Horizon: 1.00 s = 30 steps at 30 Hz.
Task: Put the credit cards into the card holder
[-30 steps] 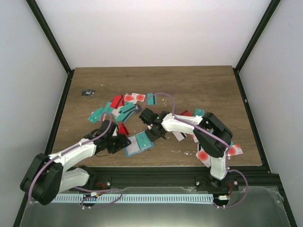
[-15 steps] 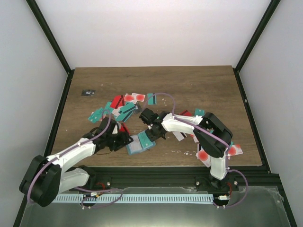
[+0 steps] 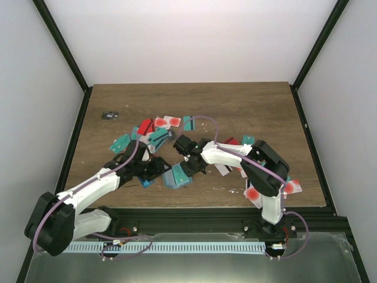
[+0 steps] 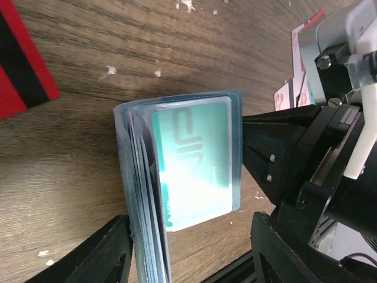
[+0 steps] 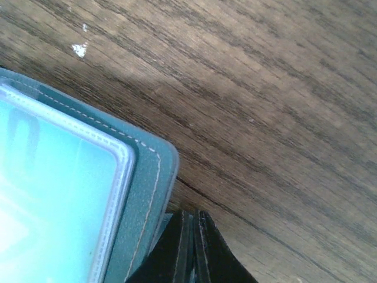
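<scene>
The teal-blue card holder [image 3: 177, 175] lies half open near the table's front. In the left wrist view its cover [image 4: 237, 147] lies flat, a teal credit card [image 4: 194, 159] sits in a clear pocket, and the pocket leaves [image 4: 138, 194] stand on edge. My left gripper [image 3: 158, 171] [image 4: 191, 230] is open, its fingers on either side of the leaves. My right gripper [image 3: 189, 166] [image 5: 194, 219] is shut on the holder's right edge [image 5: 150, 183]. Loose credit cards [image 3: 156, 132] lie spread behind.
A red card with a dark stripe [image 4: 20, 65] lies just left of the holder. A small blue card [image 3: 145, 183] lies under my left wrist. White cards with red circles [image 3: 254, 193] lie by the right arm's base. A small black object [image 3: 109, 115] sits far left.
My left gripper has moved right to the holder. The holder's left side has been pushed up and folded in, so it looks narrower. The right gripper has stayed put.
</scene>
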### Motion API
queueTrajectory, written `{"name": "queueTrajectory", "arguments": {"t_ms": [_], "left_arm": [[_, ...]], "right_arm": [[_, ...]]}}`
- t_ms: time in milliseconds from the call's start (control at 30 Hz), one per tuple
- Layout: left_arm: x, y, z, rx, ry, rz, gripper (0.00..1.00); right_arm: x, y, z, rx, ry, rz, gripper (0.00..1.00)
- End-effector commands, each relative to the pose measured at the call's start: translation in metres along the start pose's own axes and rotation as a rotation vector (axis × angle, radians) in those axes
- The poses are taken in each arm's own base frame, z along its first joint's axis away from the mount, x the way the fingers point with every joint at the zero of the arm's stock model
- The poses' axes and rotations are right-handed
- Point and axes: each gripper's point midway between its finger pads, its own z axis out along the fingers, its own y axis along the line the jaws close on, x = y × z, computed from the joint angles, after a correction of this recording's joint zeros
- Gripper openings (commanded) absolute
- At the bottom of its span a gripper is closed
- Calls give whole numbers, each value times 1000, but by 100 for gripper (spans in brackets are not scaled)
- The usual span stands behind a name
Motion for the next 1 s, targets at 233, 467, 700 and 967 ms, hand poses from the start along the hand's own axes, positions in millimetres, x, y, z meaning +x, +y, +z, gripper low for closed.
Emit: {"name": "queueTrajectory", "arguments": {"t_ms": [233,467,700,967], "left_arm": [[-7,-38,11,66,30,71,55],[-4,-40,26,48,68,86,54],[5,-29,51,-12,130,99,50],[6,-3,63,-159,146,115,38]], "right_arm": [[9,14,4,-45,58,36,1],[9,15,5,-61,58,57,1],[7,19,0,-116,43,104,1],[2,20,-11,-148,20,145,1]]}}
